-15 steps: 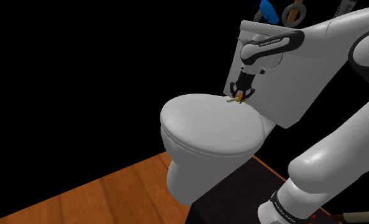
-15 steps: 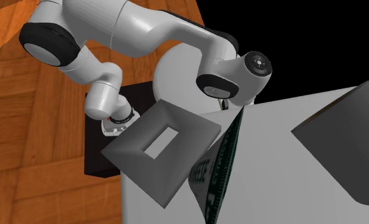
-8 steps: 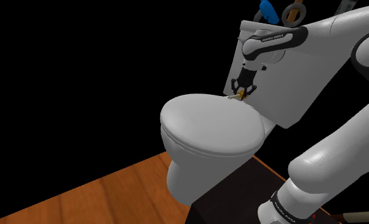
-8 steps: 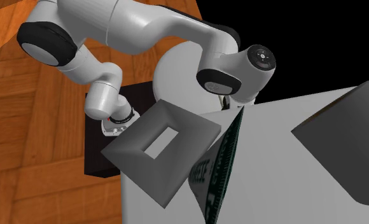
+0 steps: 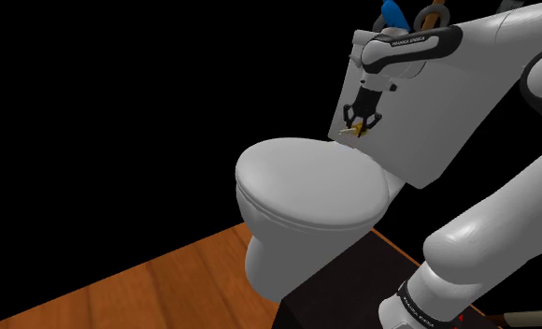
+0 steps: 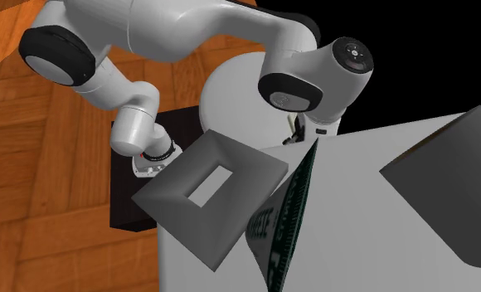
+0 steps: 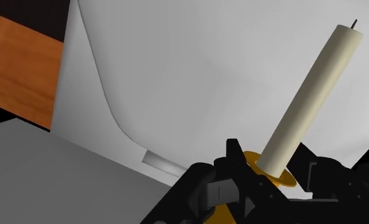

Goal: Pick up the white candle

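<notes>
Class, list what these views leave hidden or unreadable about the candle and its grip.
- Shoulder view: the candle in the end effector is too small, just a yellow speck.
- Second exterior view: the grip is hidden behind the arm's wrist joint.
- Wrist view: the underside of the gold holder is hidden by the black fingers.

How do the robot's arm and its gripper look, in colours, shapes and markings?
The arm is built of thick, rounded white links with dark joints and round dark caps. A black band near its end carries small white lettering, too small to read. The gripper is all black and angular, with two slim jaws.
</notes>
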